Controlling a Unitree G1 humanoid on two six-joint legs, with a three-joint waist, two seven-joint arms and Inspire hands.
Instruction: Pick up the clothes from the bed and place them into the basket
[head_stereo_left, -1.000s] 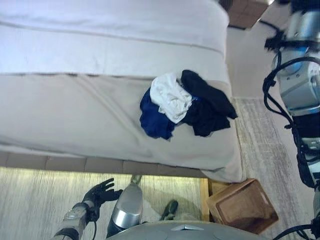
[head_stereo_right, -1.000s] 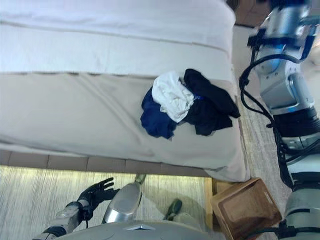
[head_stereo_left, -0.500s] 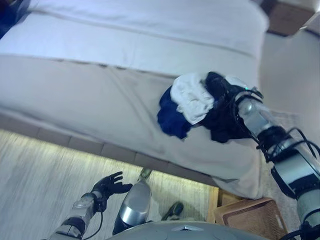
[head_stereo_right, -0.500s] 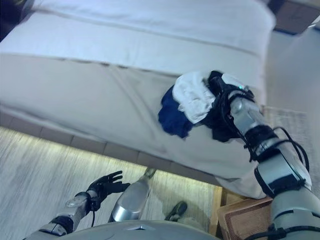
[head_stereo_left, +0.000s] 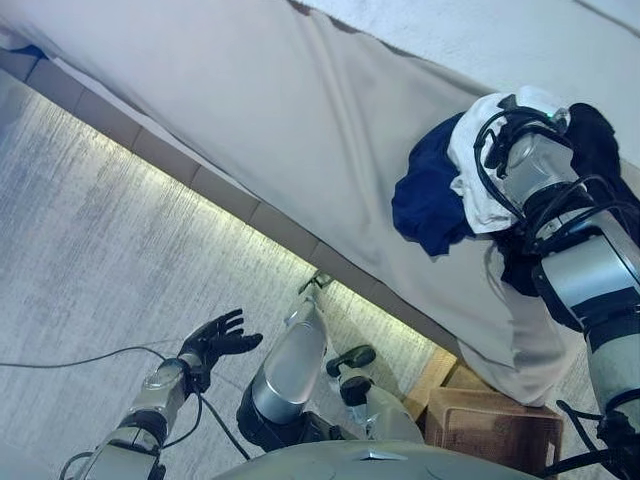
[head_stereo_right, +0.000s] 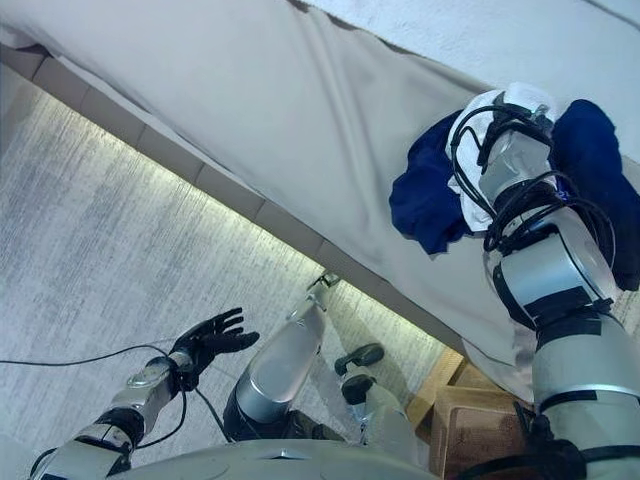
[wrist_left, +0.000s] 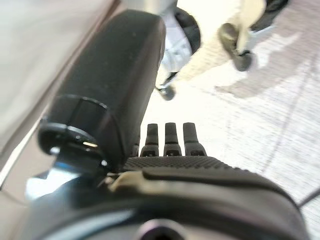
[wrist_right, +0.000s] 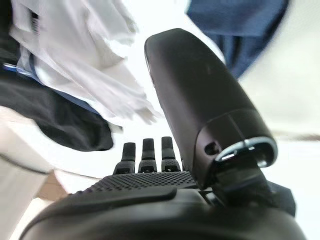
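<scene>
The clothes (head_stereo_left: 440, 195) lie in a heap on the bed (head_stereo_left: 300, 110), near its right end. The basket (head_stereo_left: 492, 432) stands on the floor (head_stereo_left: 100, 250) below that end. The left robot hand (head_stereo_left: 215, 340) hangs over the floor, well apart from the bed.

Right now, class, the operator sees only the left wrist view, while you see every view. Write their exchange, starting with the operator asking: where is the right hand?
Observer: The right hand is at the clothes pile on the bed.
Operator: Has it grasped anything?
Observer: No. Its fingers are straight, reaching toward the white garment.
Operator: And where is the basket?
Observer: The wooden basket stands on the floor by the bed's corner, below the right arm.
</scene>
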